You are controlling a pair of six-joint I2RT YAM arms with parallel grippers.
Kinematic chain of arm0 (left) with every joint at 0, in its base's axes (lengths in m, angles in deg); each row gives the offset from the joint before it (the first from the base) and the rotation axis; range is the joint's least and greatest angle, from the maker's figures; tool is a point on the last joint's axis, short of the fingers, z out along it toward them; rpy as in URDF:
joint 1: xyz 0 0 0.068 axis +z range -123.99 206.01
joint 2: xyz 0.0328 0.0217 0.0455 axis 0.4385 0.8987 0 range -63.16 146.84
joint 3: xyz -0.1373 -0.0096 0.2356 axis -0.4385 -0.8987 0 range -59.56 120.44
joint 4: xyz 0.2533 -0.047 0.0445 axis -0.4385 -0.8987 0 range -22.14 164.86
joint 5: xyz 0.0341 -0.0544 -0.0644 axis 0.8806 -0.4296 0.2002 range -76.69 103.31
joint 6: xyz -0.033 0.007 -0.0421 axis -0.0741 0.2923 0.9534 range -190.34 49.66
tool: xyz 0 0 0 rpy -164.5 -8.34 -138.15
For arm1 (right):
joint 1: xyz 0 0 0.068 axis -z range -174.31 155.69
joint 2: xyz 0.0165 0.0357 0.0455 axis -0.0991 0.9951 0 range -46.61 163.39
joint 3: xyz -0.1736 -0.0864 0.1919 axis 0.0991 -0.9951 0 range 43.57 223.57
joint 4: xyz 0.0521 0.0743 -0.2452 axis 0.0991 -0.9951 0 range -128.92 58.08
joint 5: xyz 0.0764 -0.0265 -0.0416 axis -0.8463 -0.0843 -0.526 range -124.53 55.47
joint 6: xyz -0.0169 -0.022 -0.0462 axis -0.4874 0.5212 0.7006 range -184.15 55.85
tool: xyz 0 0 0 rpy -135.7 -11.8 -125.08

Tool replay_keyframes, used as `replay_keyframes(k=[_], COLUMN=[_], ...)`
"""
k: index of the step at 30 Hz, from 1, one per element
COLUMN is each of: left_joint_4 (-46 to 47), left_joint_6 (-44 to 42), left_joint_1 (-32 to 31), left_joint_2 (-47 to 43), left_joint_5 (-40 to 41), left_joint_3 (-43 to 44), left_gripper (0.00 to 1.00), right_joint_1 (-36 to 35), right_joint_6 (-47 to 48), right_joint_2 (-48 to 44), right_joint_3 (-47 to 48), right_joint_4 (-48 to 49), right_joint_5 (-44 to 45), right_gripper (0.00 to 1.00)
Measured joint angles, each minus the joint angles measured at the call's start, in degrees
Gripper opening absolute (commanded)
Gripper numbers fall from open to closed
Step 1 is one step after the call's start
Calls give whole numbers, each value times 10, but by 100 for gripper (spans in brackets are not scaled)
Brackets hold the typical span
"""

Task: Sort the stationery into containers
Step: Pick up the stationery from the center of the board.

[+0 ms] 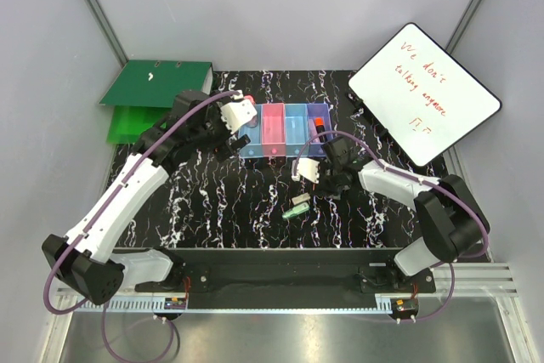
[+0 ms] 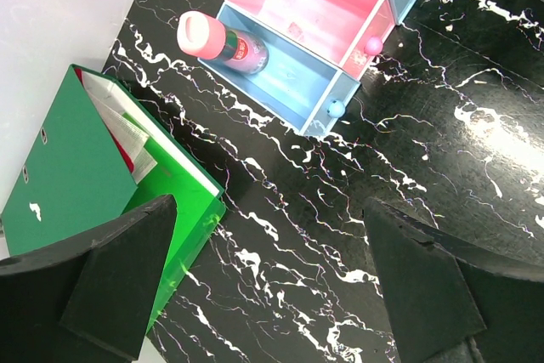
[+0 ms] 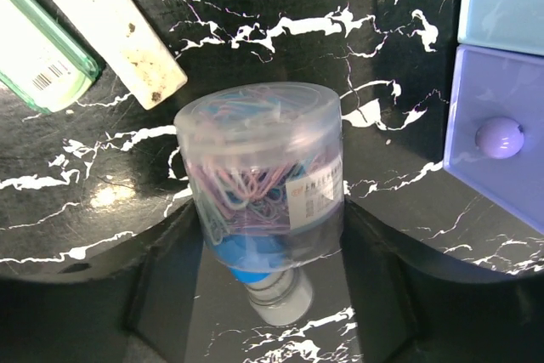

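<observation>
The four joined bins (image 1: 285, 129) stand mid-table, blue, pink, blue, purple. A pink-capped tube (image 2: 223, 40) lies in the left blue bin (image 2: 280, 74). An orange piece (image 1: 319, 127) sits in the purple bin. My left gripper (image 2: 272, 295) is open and empty over bare table, just left of the bins. My right gripper (image 3: 268, 286) is open around a clear tub of coloured paper clips (image 3: 259, 167), in front of the purple bin (image 3: 497, 138). A blue-capped piece (image 3: 263, 274) shows under the tub. A beige eraser (image 3: 110, 27) and a green piece (image 3: 34, 48) lie nearby.
Green binders (image 1: 153, 91) lie at the back left, their edge close to my left finger (image 2: 119, 278). A whiteboard (image 1: 423, 91) leans at the back right. The black marbled table (image 1: 212, 201) runs to the arm bases.
</observation>
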Motion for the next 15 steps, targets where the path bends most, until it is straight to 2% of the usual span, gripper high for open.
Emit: replay_keyframes(k=[3,8,11,13,15], left_joint_4=[0,0,0,0,0], left_joint_6=[0,0,0,0,0], left_joint_1=[0,0,0,0,0], left_joint_2=[3,12,15,17,18], left_joint_5=[-1,-6,-7,-8,-8], left_joint_3=[0,0,0,0,1], left_gripper=[99,99,99,99,99], right_joint_1=[0,0,0,0,0], right_joint_6=[1,3,5,6,8], right_joint_2=[0,0,0,1,3], right_joint_3=[0,4,9,13,14], right_joint_4=[2,2,2,2,1], right_joint_5=[0,-1,-2,-3,-6], right_gripper=[77,70,52,32,25])
